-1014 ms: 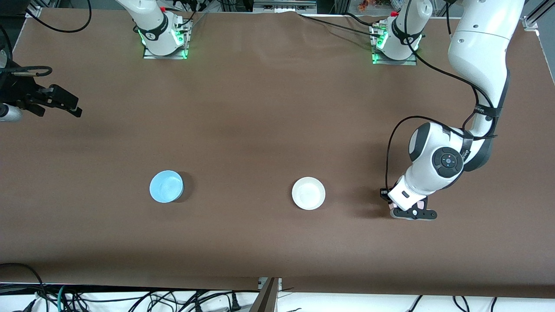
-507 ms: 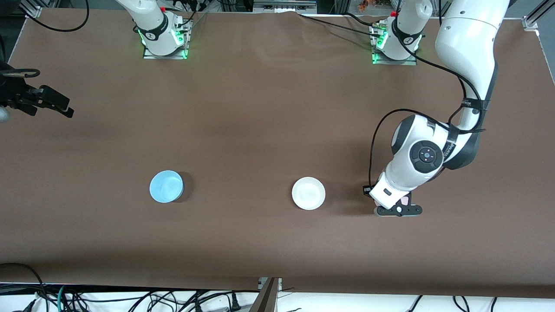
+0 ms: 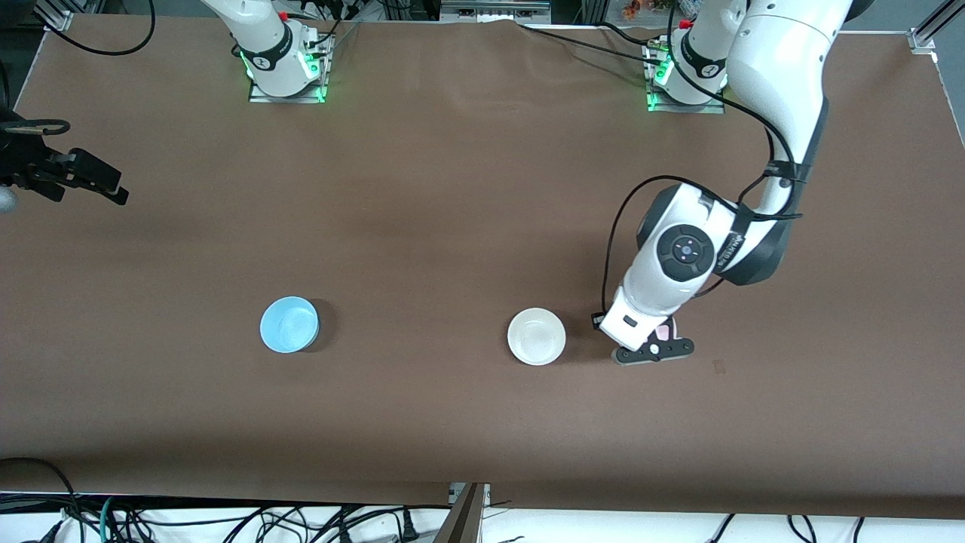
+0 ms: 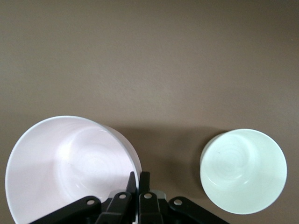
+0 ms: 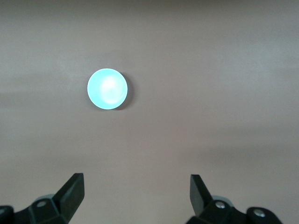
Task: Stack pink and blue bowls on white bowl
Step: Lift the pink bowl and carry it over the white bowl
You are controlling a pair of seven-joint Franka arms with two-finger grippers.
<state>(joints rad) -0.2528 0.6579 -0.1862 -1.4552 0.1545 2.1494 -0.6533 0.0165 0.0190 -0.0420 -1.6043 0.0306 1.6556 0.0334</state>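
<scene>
My left gripper (image 3: 654, 348) is shut on the rim of the pale pink bowl (image 4: 70, 163) and holds it above the table, beside the white bowl (image 3: 536, 336) toward the left arm's end. In the front view only a sliver of the pink bowl (image 3: 664, 329) shows under the hand. The white bowl also shows in the left wrist view (image 4: 243, 170). The light blue bowl (image 3: 289, 324) sits on the table toward the right arm's end; it also shows in the right wrist view (image 5: 107, 88). My right gripper (image 3: 98, 181) is open and empty, high over the table's edge at the right arm's end.
The brown table (image 3: 452, 188) carries only the bowls. Both arm bases (image 3: 285, 68) stand at the edge farthest from the front camera. Cables (image 3: 226, 520) hang below the near edge.
My left gripper has carried the pink bowl toward the white bowl, from well apart to just beside it. The right gripper drew back a little toward the table's end, then held still.
</scene>
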